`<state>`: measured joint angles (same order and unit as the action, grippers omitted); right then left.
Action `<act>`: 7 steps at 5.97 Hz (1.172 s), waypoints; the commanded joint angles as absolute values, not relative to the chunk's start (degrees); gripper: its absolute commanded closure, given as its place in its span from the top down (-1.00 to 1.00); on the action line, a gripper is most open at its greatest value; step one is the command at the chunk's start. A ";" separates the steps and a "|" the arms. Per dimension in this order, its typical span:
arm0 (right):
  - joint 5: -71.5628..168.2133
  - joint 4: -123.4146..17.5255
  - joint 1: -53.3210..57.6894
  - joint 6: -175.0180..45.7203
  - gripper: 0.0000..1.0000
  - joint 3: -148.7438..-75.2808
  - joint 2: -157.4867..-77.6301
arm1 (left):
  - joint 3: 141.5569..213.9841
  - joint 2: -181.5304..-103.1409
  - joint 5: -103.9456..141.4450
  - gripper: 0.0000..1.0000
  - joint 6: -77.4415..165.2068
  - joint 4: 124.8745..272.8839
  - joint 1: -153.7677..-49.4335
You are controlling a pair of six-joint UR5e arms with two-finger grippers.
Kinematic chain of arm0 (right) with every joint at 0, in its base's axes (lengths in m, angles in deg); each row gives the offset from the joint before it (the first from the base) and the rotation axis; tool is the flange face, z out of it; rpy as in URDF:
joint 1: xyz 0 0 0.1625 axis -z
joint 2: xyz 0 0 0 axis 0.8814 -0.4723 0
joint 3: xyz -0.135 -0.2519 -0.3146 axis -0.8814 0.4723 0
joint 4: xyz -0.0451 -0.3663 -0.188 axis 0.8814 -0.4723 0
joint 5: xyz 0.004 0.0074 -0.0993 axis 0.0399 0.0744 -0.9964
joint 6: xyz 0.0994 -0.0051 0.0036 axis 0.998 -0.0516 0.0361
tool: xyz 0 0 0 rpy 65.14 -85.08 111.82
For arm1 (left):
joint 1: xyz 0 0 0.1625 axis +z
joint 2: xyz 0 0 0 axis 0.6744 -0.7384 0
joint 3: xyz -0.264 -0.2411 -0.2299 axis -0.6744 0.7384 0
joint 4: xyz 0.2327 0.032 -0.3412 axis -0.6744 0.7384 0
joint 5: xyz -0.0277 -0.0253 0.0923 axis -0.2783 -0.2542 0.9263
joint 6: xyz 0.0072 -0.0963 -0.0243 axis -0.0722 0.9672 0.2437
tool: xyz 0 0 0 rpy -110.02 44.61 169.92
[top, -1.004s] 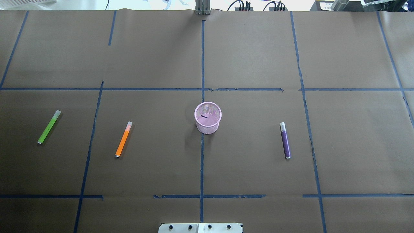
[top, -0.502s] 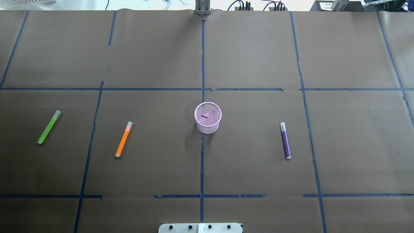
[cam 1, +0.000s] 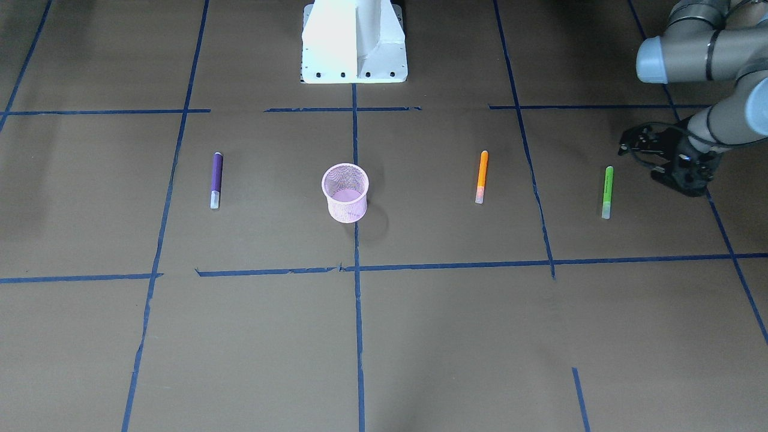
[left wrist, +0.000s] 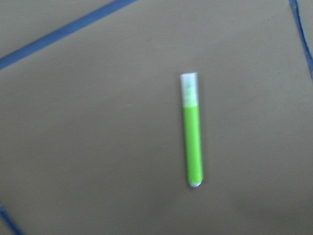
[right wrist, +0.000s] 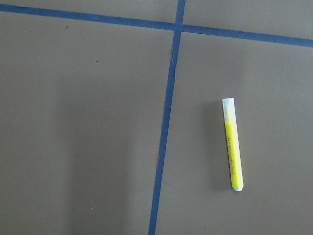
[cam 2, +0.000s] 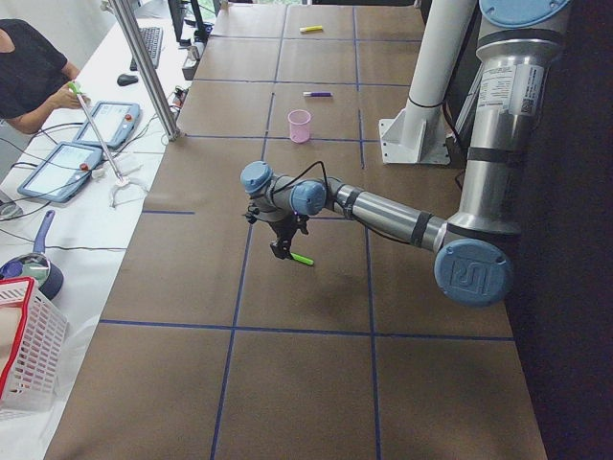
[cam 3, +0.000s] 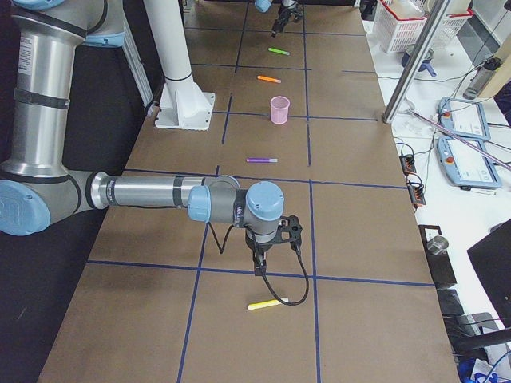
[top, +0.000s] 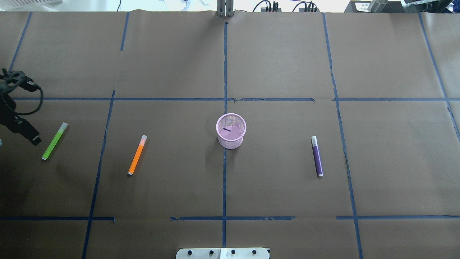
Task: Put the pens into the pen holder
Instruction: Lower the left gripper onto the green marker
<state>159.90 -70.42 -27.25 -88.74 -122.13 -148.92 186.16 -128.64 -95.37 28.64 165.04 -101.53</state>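
The pink mesh pen holder [top: 231,131] [cam 1: 345,192] stands upright at the table's middle. The green pen [top: 54,141] [cam 1: 607,192] [left wrist: 192,132] lies flat at the far left, and the orange pen [top: 137,155] [cam 1: 481,177] lies between it and the holder. The purple pen [top: 316,156] [cam 1: 216,179] lies right of the holder. My left gripper [top: 32,136] [cam 1: 684,177] hangs just outside the green pen, apart from it; it is open. My right gripper [cam 3: 259,267] shows only in the exterior right view, above bare paper; I cannot tell its state.
A yellow pen [right wrist: 233,144] [cam 3: 267,304] lies on the table's far right part, near my right gripper. The robot's base plate [top: 222,253] [cam 1: 354,42] sits at the near edge. Blue tape lines grid the brown paper. A side bench holds tablets [cam 2: 67,168].
My left gripper has come into the overhead view from the left edge, next to the green pen. The pens and the holder have not moved.
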 commanded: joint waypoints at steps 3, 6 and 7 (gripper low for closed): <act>159.69 -70.33 -27.04 -89.24 1.00 -120.62 -148.74 | 177.08 -136.97 -92.43 0.80 33.99 165.74 -99.80; 159.78 -70.42 -27.04 -89.06 1.00 -120.44 -148.74 | 172.77 -137.07 -90.50 0.80 34.25 172.15 -98.66; 159.86 -70.33 -27.04 -89.15 1.00 -120.44 -148.74 | 172.58 -137.07 -90.59 0.73 34.08 172.16 -98.05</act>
<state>159.80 -70.39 -27.04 -89.12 -120.46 -148.74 173.05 -137.05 -90.57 34.18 171.68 -98.57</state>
